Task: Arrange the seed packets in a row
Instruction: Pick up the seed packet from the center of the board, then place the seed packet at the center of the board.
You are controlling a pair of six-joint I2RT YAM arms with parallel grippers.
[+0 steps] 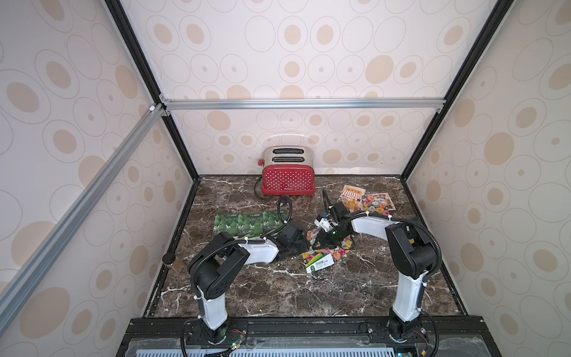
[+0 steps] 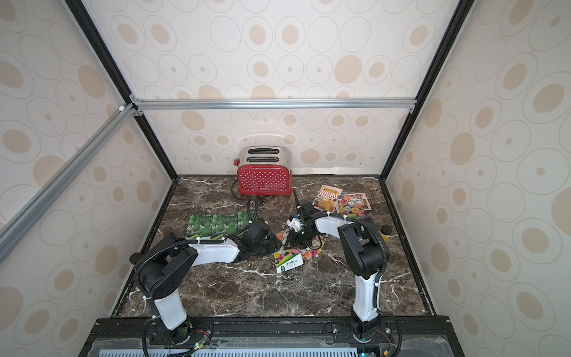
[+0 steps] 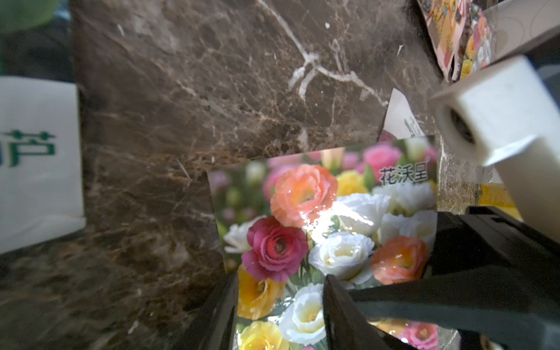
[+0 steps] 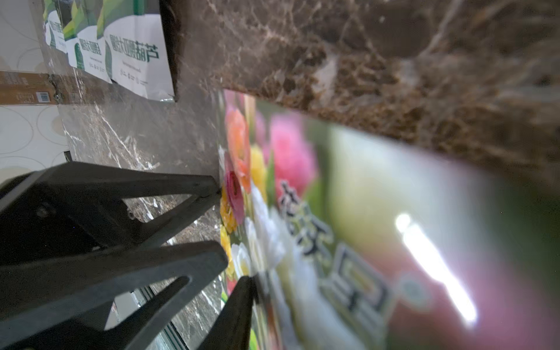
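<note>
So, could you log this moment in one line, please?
left gripper: open, astride flower packet | right gripper: open, at its edge | row: unfinished

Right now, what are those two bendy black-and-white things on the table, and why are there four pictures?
Those are two robot arms, each ending in a pincer called a gripper. Two pictures come from two cameras high above, looking down on the whole marble table. The other two come from small cameras on the arms' wrists, so things look huge there.

Seed packets lie on the table: green gourd packets, a shop packet next to a far flower packet, and a white-label packet. A red toaster stands at the back.

Both arms bend toward the middle flower packet. The left gripper has its jaws apart over it. The right gripper is there too, but I cannot tell whether it pinches the packet.
</note>
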